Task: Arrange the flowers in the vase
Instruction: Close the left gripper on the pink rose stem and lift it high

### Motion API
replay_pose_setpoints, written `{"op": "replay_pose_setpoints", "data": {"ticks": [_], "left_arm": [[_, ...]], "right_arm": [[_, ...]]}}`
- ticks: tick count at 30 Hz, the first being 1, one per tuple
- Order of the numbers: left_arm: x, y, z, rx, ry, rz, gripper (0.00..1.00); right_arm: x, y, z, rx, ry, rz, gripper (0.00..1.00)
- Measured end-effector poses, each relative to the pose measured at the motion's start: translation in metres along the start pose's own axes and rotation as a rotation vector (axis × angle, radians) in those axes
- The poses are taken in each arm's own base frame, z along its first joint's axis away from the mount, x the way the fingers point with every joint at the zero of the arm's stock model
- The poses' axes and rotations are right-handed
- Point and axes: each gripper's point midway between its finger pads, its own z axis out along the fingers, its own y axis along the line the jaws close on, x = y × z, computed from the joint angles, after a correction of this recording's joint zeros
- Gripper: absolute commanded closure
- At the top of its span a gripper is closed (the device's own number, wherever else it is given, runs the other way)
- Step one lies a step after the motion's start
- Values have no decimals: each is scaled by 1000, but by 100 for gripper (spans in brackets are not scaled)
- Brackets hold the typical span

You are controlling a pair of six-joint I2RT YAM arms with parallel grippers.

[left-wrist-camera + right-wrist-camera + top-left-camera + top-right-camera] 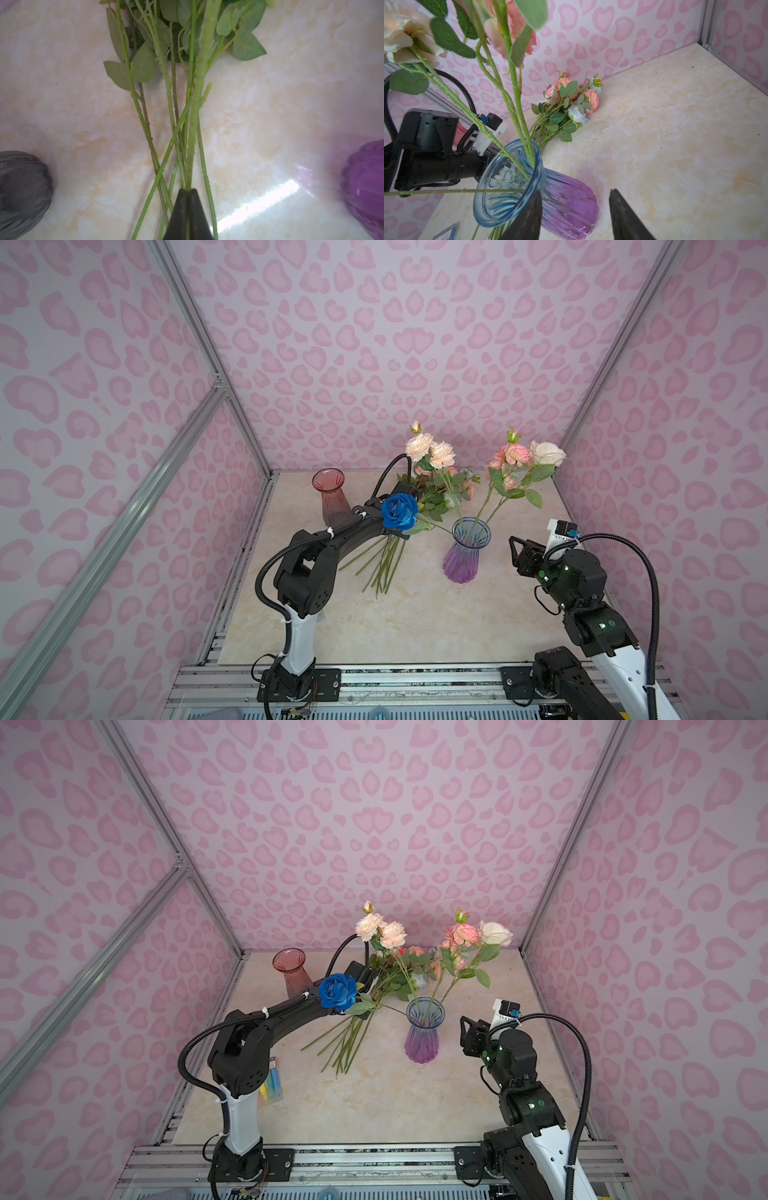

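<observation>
Top views: beige marble-look tabletop (415,626). A loose bunch of green-stemmed artificial flowers (432,502) lies between pink-red glass vase (332,499) and blue-to-purple ribbed glass vase (467,556); a few stand in the latter. Above left arm (332,547): deep blue rose head (399,512). Grip: left gripper (188,193) clamped tight on one thick green stem (200,83) in the bunch; right gripper (575,191) half-open, empty, near purple vase.

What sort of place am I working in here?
Probably a staged robot test booth: aluminium frame rails hold pink heart-print backdrop panels, and the arm bases are bolted to a front rail beside a marble-look tabletop.
</observation>
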Motion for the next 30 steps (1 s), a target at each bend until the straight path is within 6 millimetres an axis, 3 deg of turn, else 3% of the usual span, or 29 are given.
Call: {"op": "replay_pose_setpoints", "data": {"ticks": [7, 13, 17, 21, 25, 30], "left_arm": [[-13, -11, -51, 88, -90, -54, 96], [-25, -8, -83, 92, -160, -90, 96], [-30, 10, -95, 45, -187, -148, 96], [-28, 42, -109, -9, -205, -247, 96], [-30, 53, -142, -17, -274, -289, 96], [-44, 68, -197, -56, -409, -313, 96]], "right_arm": [[-3, 2, -3, -8, -14, 0, 46], [-4, 2, -4, -9, -20, 0, 46], [-5, 2, -5, -11, -24, 1, 46], [-10, 5, -7, -17, -35, 0, 46], [-16, 8, -7, -21, -42, -4, 46], [-28, 16, -11, -39, -60, -8, 46]]}}
